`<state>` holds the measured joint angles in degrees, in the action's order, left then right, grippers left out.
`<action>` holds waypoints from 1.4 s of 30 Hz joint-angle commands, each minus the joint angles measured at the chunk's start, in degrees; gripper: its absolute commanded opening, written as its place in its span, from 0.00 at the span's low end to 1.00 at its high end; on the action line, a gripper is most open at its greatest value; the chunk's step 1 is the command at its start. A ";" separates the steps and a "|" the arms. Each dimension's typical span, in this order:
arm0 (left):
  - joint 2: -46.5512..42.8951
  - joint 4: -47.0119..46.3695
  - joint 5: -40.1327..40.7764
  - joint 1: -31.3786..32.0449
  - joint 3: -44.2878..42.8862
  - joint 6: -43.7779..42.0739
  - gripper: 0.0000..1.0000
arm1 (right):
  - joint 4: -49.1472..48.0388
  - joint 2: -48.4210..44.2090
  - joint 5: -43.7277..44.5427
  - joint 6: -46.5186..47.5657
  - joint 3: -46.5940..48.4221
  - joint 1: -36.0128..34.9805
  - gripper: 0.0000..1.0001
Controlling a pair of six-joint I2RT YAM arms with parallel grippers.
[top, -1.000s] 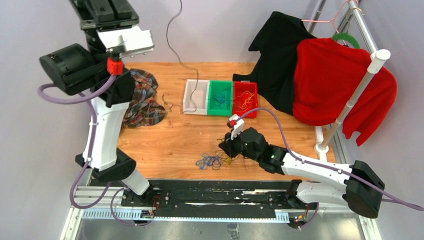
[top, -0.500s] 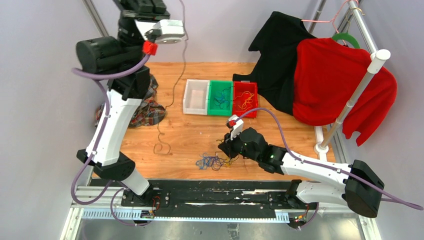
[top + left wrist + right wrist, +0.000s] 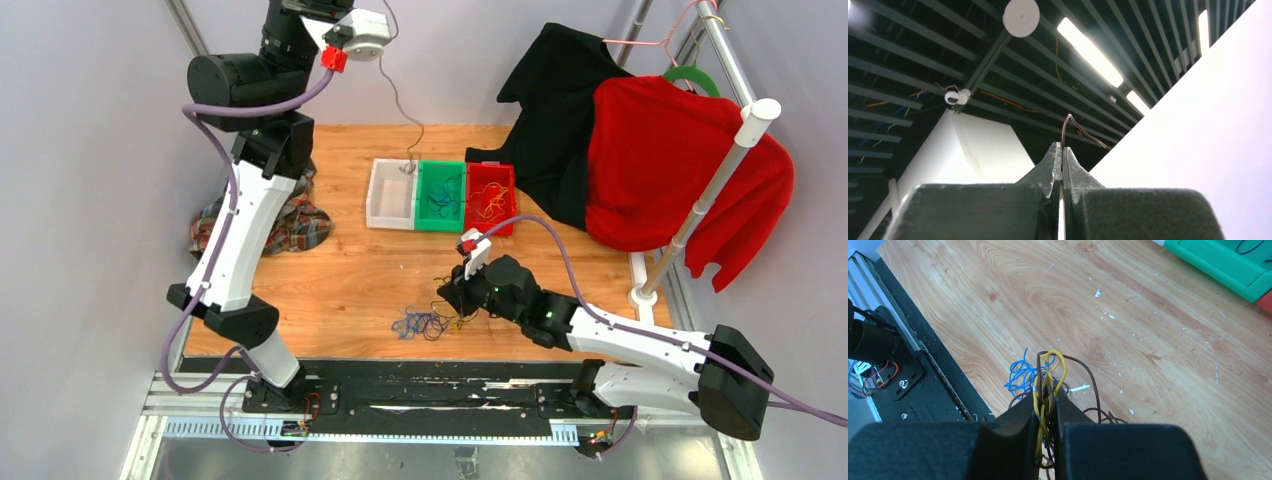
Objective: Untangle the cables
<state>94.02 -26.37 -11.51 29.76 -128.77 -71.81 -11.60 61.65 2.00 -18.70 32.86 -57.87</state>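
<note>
The cables (image 3: 425, 322) sit knotted at the table's (image 3: 330, 280) 6 o'clock edge, yellow strands pinched in the right gripper (image 3: 1052, 390). At 12 o'clock the left gripper (image 3: 1062, 148), clamped on one brown wire (image 3: 1063, 131), dangles it over the white bin (image 3: 385, 205); much untangling apparently remains.

The left arm (image 3: 245, 230) has swung over to the right and further back. Its left end effector (image 3: 1062, 151) is now a bit lower, pinching one brown cable (image 3: 397, 100). That cable's loose end lay on the surface (image 3: 350, 270) before. Now it is lifted off and hangs down over the white box (image 3: 390, 203). Less of the checked cloth (image 3: 300, 225) shows now.
</note>
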 commanded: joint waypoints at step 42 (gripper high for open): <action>-1.30 -3.43 7.60 -6.38 22.95 11.25 0.00 | 0.02 -0.51 -0.39 -1.66 -2.10 0.56 0.03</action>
<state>95.66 -28.49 -5.65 23.59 -113.40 -63.02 -10.87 61.60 2.50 -19.75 31.11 -57.76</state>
